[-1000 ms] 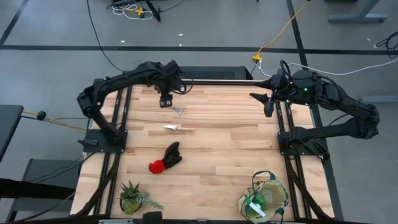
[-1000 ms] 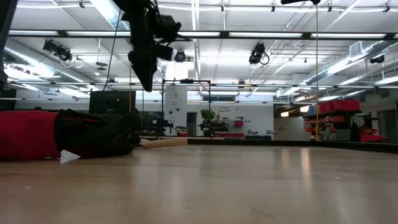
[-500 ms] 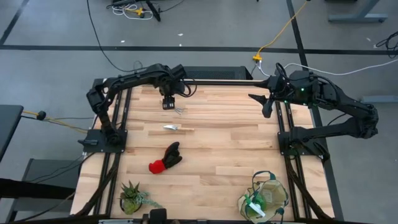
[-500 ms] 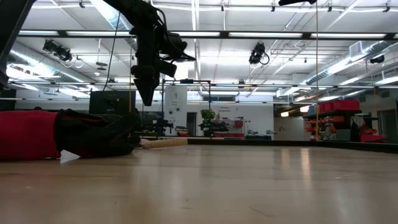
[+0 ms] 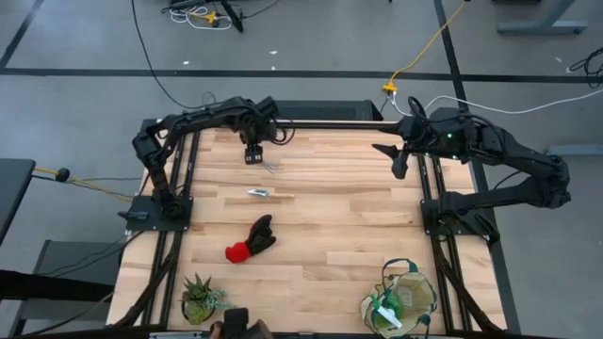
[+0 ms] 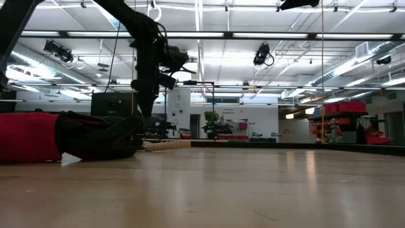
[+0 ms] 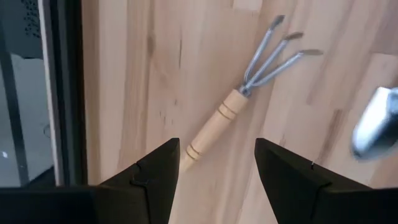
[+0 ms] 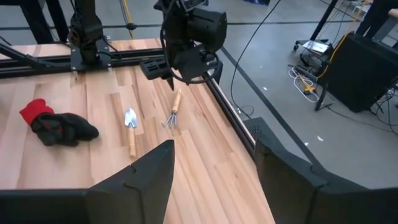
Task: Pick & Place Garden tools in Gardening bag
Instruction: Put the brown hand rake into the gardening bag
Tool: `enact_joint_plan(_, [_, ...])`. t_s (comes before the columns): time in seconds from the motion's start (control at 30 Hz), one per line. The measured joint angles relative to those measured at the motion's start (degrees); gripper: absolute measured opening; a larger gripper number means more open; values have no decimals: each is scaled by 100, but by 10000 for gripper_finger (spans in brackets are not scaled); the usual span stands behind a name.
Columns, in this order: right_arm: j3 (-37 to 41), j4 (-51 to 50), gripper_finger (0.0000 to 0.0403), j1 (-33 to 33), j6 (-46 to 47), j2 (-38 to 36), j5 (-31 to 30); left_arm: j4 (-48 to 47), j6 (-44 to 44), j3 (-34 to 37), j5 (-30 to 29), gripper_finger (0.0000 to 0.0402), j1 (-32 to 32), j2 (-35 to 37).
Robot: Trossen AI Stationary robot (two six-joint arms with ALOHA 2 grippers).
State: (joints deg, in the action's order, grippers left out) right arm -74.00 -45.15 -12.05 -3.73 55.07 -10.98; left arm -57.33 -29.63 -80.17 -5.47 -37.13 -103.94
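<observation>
L gripper [image 5: 252,153] hangs over the far-left part of the table [image 5: 349,226], right above the rake's [image 5: 270,166] handle end. Fingers [image 7: 155,171] about half open, nothing held; in the L wrist view the wooden handle runs up from the gap between them, tines pointing away, w/ the fingers not touching it. Low view shows the gripper [image 6: 145,104] pointing down, its tips behind the gloves [image 6: 63,136].

R gripper [image 5: 398,162] sits over the far-right edge, well apart from all tools. Jaws about half open, empty.

Rake lies flat near the far edge. Trowel [image 5: 265,194] lies just nearer than it, handle to the R, blade to the L. Gloves [image 5: 252,239], red & black, lie mid-table, nearer again. Bag [image 5: 403,298] stands at the near-right corner, mouth up, w/ a bright green piece [image 5: 383,308] inside it. Potted plant [image 5: 201,298] stands at the near-left corner.

R wrist view takes in the L gripper [image 8: 180,70], rake [image 8: 173,112], trowel [image 8: 130,127] & gloves [image 8: 57,123] in a row.
</observation>
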Motion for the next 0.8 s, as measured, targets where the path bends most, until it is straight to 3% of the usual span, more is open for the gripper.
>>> enact_joint_plan(0.4, [0,3,224,1,0,261,-5,644,-108,1107,18,203,-51,2])
enact_joint_plan(0.8, [0,-1,224,2,0,378,-13,1111,-126,1136,-121,195,-52,50])
